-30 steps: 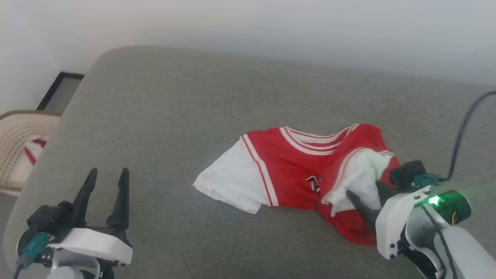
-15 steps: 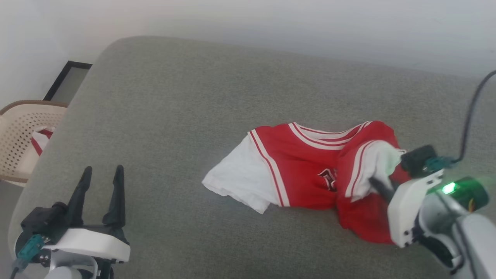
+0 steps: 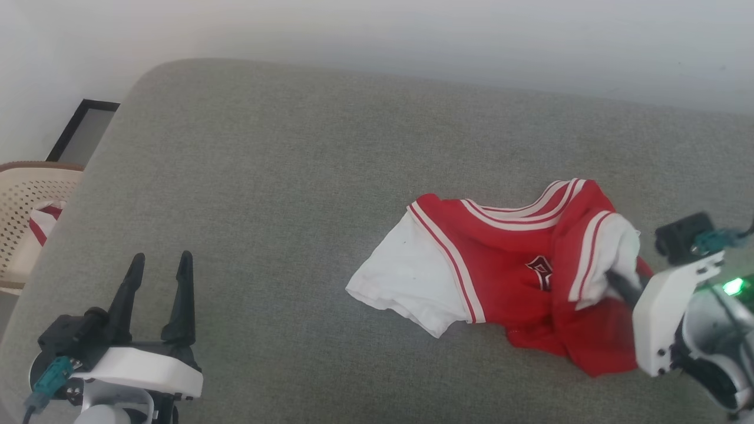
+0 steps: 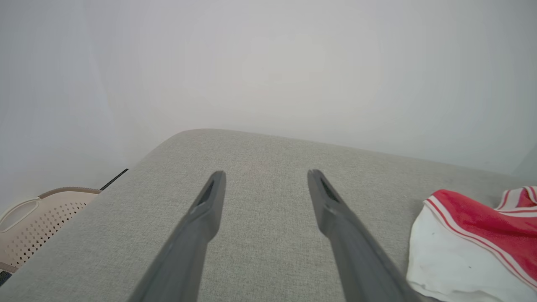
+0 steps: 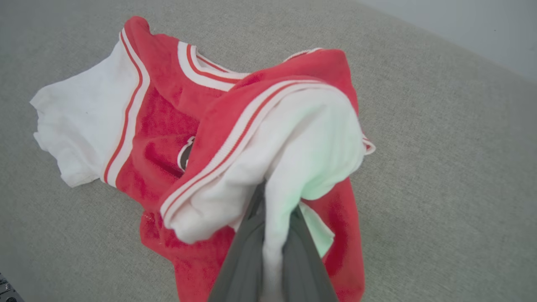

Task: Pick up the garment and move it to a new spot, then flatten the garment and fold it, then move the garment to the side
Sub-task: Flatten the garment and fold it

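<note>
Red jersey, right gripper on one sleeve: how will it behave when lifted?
Likely floppy: the garment lies bunched and creased on the grey cushion. Pinched at one white sleeve by the right gripper, the rest will probably hang and trail. Probably light: it looks like thin cloth.

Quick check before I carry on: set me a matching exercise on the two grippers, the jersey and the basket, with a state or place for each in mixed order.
Things:
1. left gripper
2. right gripper
3. garment
4. basket

States or places:
A. shut on a white sleeve
B. off the left edge of the grey cushion, with a red-striped cloth inside
C. open, above bare cushion
D. crumpled on the cushion, right of centre

Pairs: 1-C, 2-A, 3-D, 4-B
</note>
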`<state>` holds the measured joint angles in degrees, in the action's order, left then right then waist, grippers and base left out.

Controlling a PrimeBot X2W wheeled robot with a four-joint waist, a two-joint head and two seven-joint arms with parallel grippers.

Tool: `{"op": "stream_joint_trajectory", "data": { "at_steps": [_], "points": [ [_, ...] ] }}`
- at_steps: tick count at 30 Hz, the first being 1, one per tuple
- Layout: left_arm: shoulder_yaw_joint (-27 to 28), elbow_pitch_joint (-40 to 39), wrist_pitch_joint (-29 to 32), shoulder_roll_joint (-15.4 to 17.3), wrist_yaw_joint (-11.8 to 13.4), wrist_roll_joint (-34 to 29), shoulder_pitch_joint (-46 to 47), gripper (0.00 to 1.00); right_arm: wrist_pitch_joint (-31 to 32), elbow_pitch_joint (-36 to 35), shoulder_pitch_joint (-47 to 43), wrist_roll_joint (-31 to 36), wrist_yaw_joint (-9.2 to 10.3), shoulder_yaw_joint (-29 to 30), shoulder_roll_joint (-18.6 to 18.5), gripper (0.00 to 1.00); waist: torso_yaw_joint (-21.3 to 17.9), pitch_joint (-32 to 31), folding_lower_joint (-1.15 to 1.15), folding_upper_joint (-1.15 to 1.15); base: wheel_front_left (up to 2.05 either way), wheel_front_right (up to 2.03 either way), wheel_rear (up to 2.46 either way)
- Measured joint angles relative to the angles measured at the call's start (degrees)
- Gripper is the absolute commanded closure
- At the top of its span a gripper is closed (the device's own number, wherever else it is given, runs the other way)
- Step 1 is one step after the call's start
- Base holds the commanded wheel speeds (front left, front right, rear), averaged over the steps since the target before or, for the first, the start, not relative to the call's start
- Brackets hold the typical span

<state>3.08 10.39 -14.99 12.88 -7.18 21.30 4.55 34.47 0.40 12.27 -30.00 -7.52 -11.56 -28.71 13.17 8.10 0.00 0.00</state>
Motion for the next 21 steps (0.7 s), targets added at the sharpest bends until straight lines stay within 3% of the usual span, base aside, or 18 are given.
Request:
{"op": "stream_joint_trajectory", "data": {
  "at_steps": [1,2,3,19,21],
  "points": [
    [0.0,0.05,-0.01,-0.12,-0.05,-0.04,0.02,0.0,-0.46,0.4,-0.34,-0.16,0.0,-0.38,0.19,0.53,-0.03,-0.02,0.0,0.0,0.0,0.0,0.0],
    [0.0,0.12,-0.01,-0.18,-0.14,-0.08,0.04,0.0,-0.71,0.74,-0.56,-0.12,0.0,-1.0,0.23,0.14,-0.04,-0.05,0.0,0.0,0.0,0.0,0.0],
    [0.0,0.18,-0.01,-0.2,-0.14,-0.13,0.04,0.0,-0.98,1.18,-0.66,-0.1,0.0,-1.37,0.29,0.0,-0.07,-0.07,0.0,0.0,0.0,0.0,0.0],
    [-1.02,-0.29,-0.01,1.0,-0.18,0.81,-0.51,0.0,-0.62,-0.91,-1.43,-1.18,0.0,-1.67,-0.71,0.0,-0.88,-0.37,0.0,0.0,0.0,0.0,0.0],
    [-1.15,-0.31,-0.01,1.08,-0.18,0.87,-0.51,0.0,-0.33,-1.18,-1.46,-1.21,0.0,-1.37,-0.89,0.54,-0.84,-0.3,0.0,0.0,0.0,0.0,0.0]
  ]
}}
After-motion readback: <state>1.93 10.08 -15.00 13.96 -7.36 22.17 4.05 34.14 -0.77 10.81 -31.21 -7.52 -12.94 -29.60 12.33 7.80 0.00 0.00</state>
